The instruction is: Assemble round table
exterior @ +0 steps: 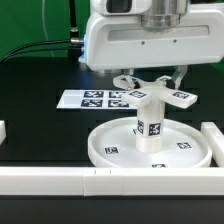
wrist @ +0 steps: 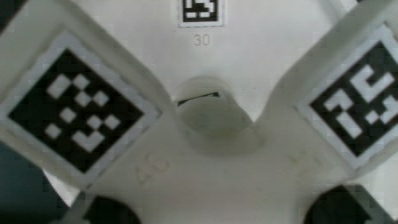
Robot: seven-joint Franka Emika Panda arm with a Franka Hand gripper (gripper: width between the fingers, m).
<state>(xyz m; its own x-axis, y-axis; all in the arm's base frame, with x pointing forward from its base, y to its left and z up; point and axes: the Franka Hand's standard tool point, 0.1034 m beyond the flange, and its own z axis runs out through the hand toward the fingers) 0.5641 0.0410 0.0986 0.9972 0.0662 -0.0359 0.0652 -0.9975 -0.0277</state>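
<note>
Above the middle of the black table: the pincer (exterior: 152,82) hangs under the big white arm housing (exterior: 150,35), its two dark fingers pointing down over the cross-shaped piece (exterior: 152,95).
Pincer state: the fingers stand on either side of the cross's centre and press on it.
Cross-shaped piece: white, with square black-and-white tags on its arms; it sits level on top of the short cylinder (exterior: 150,125). In the wrist view it fills the picture (wrist: 205,120), with two tags on its arms and the short cylinder showing between them.
Short cylinder: white, upright, two tags on its side, standing at the middle of the large disc (exterior: 150,148).
Large disc: white, round, with a raised rim and small tags on its face; it lies flat on the table (exterior: 40,100).
Count: one cross, one cylinder, one disc, one pincer.
Edges and room: a long white bar (exterior: 110,181) runs along the near edge, just beside the disc's rim. Another white bar (exterior: 211,135) stands near the disc on the exterior view's right. A white block end (exterior: 3,130) shows at the exterior view's left, well apart, with bare black table between.
Behind: the marker board (exterior: 95,99) lies flat beyond the disc, partly hidden by the cross.
</note>
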